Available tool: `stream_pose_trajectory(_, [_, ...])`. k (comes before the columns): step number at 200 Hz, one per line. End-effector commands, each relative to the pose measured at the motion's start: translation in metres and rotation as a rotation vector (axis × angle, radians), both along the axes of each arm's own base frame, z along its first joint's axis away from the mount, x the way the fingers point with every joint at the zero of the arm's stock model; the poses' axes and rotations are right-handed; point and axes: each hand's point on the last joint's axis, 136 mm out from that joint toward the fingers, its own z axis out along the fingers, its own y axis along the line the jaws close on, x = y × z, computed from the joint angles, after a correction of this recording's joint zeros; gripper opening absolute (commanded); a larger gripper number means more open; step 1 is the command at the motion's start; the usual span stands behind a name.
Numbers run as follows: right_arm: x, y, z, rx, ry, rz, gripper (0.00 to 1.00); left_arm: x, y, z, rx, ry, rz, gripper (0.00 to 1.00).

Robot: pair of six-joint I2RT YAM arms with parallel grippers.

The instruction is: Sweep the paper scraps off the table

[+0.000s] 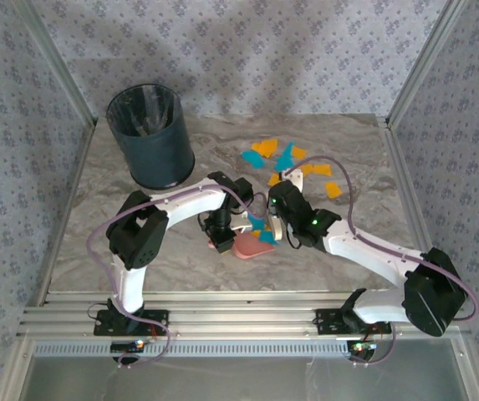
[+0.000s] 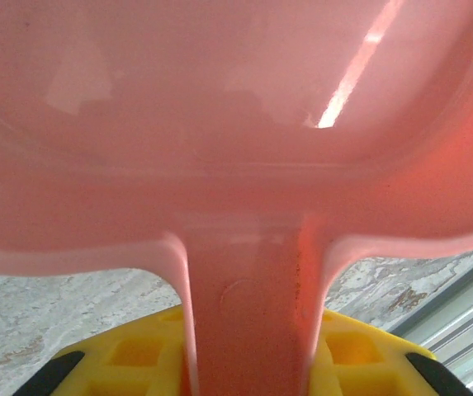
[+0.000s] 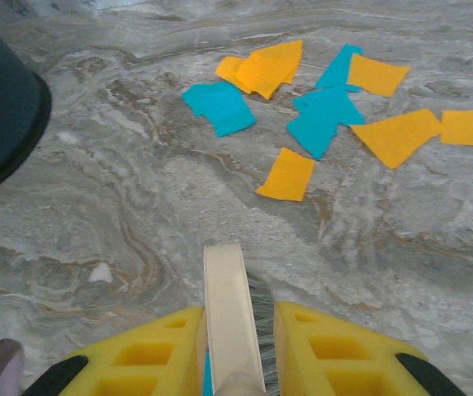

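Teal and orange paper scraps (image 3: 319, 115) lie on the table (image 3: 96, 214), ahead of the nearer right gripper (image 3: 236, 326), clamped on a brush (image 3: 224, 272); the left gripper (image 2: 248, 351) clamps the pink dustpan (image 2: 236, 124) by its handle.

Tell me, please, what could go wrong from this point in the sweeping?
The paper scraps lie flat and spread out on the table, so the brush in the right hand may slide over some or scatter them wider.
The dustpan in the left hand sits short of the main pile; scraps could slip under its lip or past its sides.
Both hands crowd together mid-table, so a stroke may knock them together.
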Motion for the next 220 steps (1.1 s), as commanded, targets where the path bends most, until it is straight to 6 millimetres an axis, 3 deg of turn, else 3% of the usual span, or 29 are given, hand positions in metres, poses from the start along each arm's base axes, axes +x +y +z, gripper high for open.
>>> stream_pose_trajectory(1, [-0.005, 0.023, -0.005, 0.085, 0.039, 0.077, 0.00, -0.007, 0.004, 0.009, 0.002, 0.000, -0.048, 0.00])
stream_pose_trajectory(61, [-0.007, 0.029, 0.018, 0.107, -0.015, 0.148, 0.00, -0.007, 0.004, 0.008, -0.006, -0.004, -0.059, 0.00])
stream_pose_trajectory(136, [-0.009, -0.007, 0.029, -0.043, -0.066, 0.019, 0.00, -0.004, 0.006, 0.007, 0.005, -0.024, -0.071, 0.00])
stream_pose_trajectory(161, [-0.008, -0.014, 0.022, -0.089, -0.049, -0.015, 0.00, -0.003, 0.007, 0.006, 0.013, -0.032, -0.070, 0.00])
stream_pose_trajectory(185, [-0.008, -0.008, 0.013, -0.103, -0.018, 0.014, 0.00, 0.000, 0.007, 0.006, 0.015, -0.043, -0.071, 0.00])
stream_pose_trajectory(220, [-0.011, 0.017, 0.005, -0.060, 0.022, 0.132, 0.00, 0.002, 0.006, 0.005, 0.012, -0.051, -0.074, 0.00])
